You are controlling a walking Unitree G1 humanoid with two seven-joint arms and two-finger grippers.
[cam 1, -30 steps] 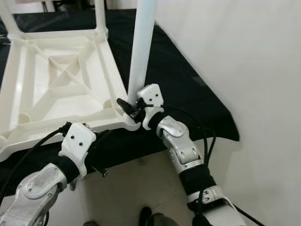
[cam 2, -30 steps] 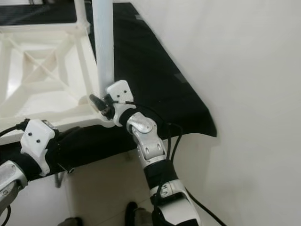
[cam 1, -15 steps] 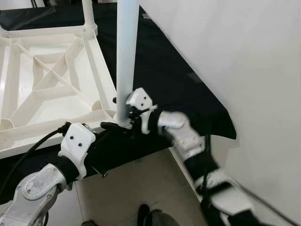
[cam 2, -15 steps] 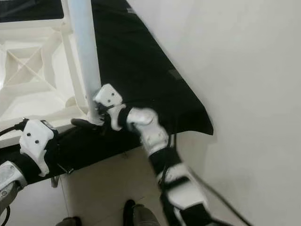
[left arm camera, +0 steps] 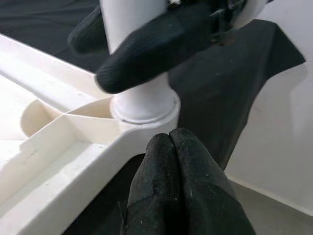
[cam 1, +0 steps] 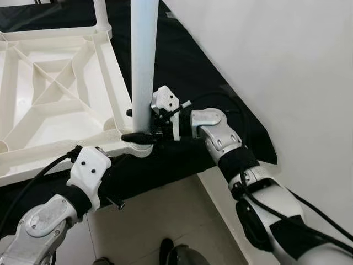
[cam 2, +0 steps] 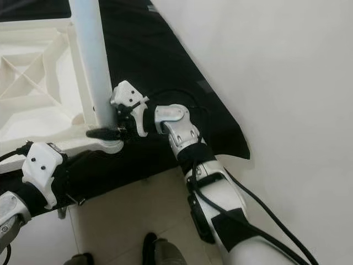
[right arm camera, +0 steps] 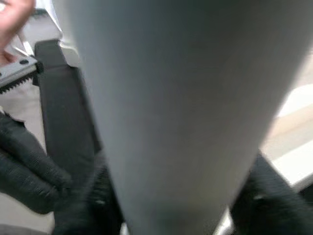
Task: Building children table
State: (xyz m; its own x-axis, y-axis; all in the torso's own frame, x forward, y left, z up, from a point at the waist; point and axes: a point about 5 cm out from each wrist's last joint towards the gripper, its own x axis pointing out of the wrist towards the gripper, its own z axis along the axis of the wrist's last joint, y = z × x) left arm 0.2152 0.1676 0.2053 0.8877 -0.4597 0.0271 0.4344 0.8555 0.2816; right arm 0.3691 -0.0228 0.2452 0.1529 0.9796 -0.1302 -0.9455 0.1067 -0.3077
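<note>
One white leg (cam 1: 142,61) stands upright in the corner socket (left arm camera: 144,105) of the upturned tabletop (cam 1: 49,94), which lies on a black-draped table (cam 1: 204,94) beside a pale wall. Right gripper (cam 1: 139,126) clasps the leg low down, just above the socket, fingers (cam 1: 138,137) clenched on either side of the tube. Left gripper (left arm camera: 171,161) sits below the table edge near that corner, fingers pressed together, holding nothing. Leg looks like a rigid, light plastic tube, smooth and likely slippery; a low hold near the socket suits pressing or twisting it home. Tabletop is ribbed underneath, stiff, probably light enough to shift if pushed sideways.
</note>
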